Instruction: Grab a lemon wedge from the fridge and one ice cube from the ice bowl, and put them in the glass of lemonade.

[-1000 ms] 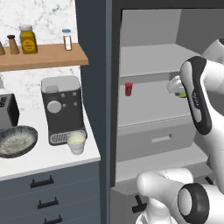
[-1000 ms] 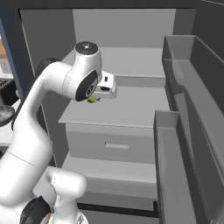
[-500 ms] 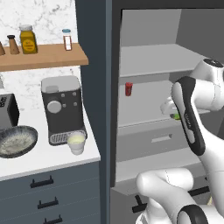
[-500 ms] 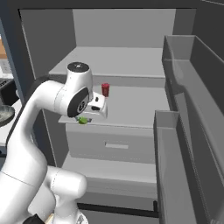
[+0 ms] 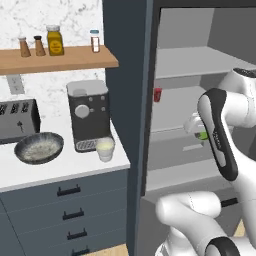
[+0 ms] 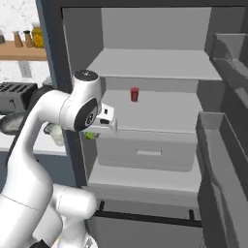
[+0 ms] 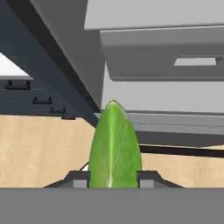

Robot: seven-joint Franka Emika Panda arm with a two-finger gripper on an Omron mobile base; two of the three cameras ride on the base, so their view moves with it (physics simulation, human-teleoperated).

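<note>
Lemon wedge [image 7: 115, 146] sits clamped in our pincer [image 7: 114, 180]: in the hand view it rises green and pointed from the bottom centre of the frame, with a dark finger tip [image 7: 80, 181] pressed at each side of its base. Behind it in that view we see a light grey fridge drawer [image 7: 162, 52] across the upper right and a wooden floor [image 7: 39, 144] at the left.

In the left base view we find the wedge [image 5: 202, 135] as a small green spot at the right middle of the frame, beside the white forearm, in front of the open fridge [image 5: 127, 75]. In the right base view the wedge [image 6: 89, 136] shows at the left centre, just under the white hand and close to the fridge's left wall [image 6: 53, 58]. A small red can [image 6: 134, 94] stands on the middle shelf, above and to the right of the hand.

At the left of the left base view the desk [image 5: 60, 170] carries the ice bowl [image 5: 39, 147], the glass of lemonade [image 5: 105, 149] just in front of the coffee machine [image 5: 89, 114], and a toaster [image 5: 19, 119] behind the bowl. Both the bowl and the glass lie well apart from the wedge.
</note>
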